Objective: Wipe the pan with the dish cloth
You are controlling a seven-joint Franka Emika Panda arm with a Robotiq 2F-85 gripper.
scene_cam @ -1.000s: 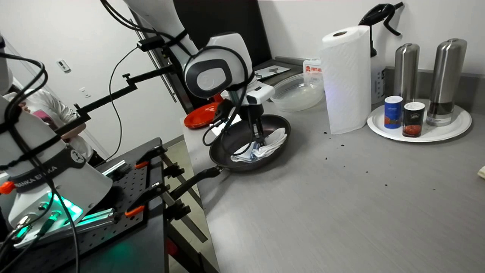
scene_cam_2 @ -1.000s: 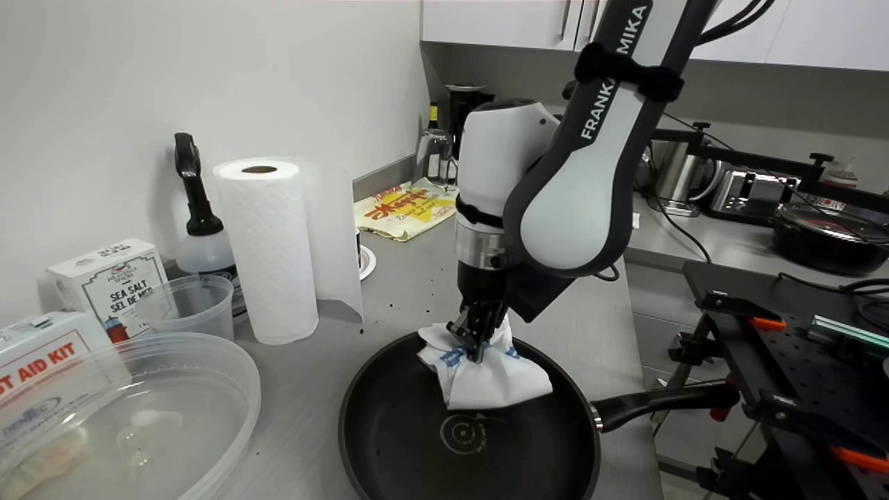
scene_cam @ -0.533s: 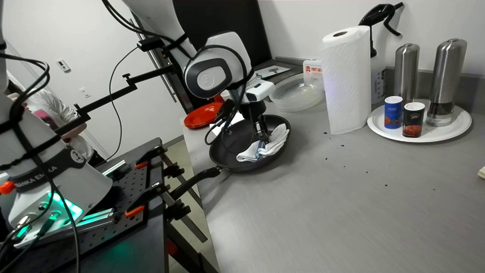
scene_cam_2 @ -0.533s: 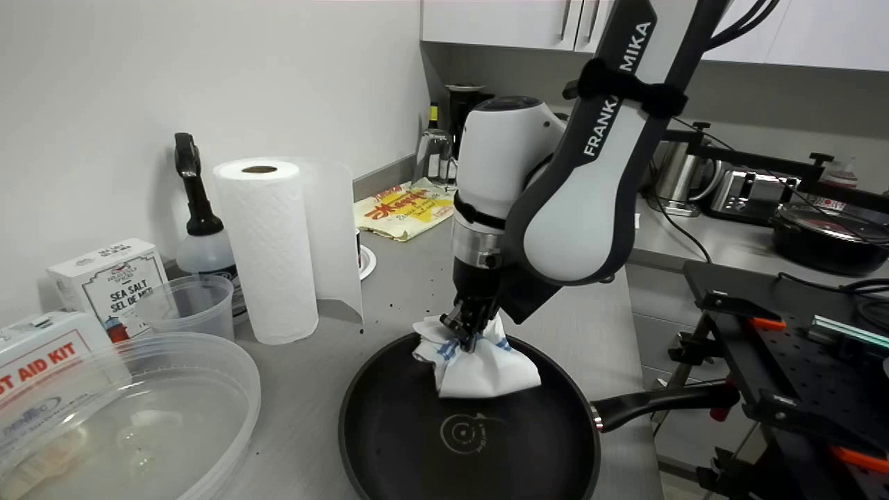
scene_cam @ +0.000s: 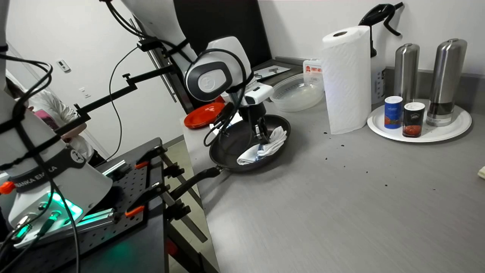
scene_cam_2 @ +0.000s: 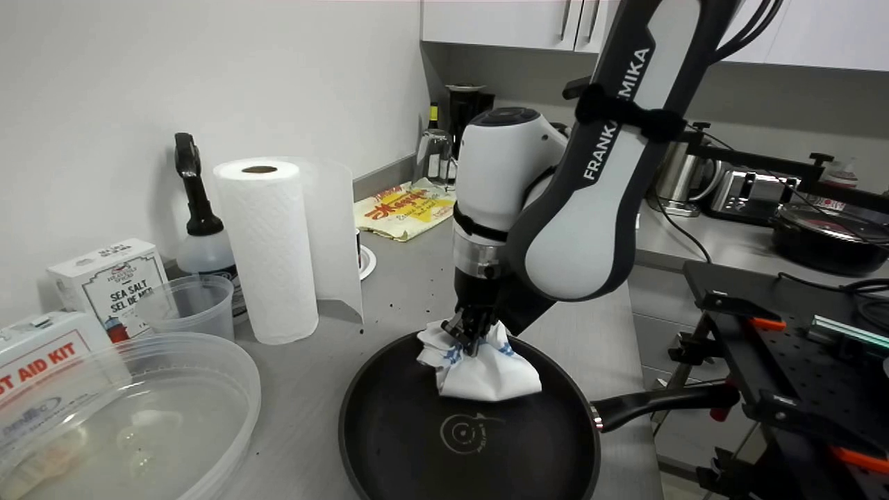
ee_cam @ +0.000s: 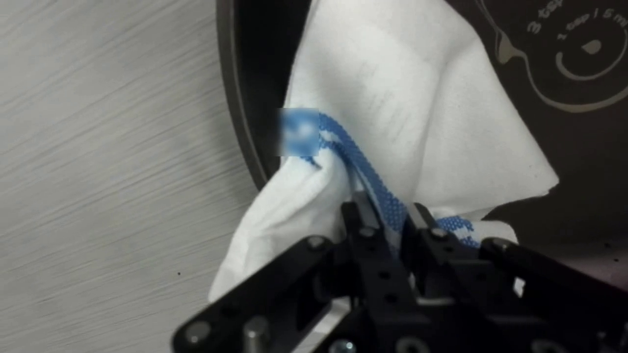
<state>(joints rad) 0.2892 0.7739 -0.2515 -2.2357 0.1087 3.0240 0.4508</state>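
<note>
In an exterior view, room is offered over the counter (scene_cam: 341, 212) at lower right; upper right is barred by the paper towel roll (scene_cam: 346, 81). In an exterior view, lower left is blocked by the plastic bowl (scene_cam_2: 167, 417); the pan (scene_cam_2: 417, 444) is reachable at lower centre, obstructed farther back by gripper (scene_cam_2: 472, 347) and dish cloth (scene_cam_2: 489, 380).

Pan (scene_cam_2: 472, 462), black with pale printed rings and lettering; dish cloth (ee_cam: 387, 117), white with blue stripes; gripper (ee_cam: 391, 210), mainly black; worktop (scene_cam: 341, 220), grey, finely streaked, dark-specked; paper towel roll (scene_cam: 346, 81) toward the worktop's wall edge, white; canister (scene_cam: 393, 112), blue, white-topped.
</note>
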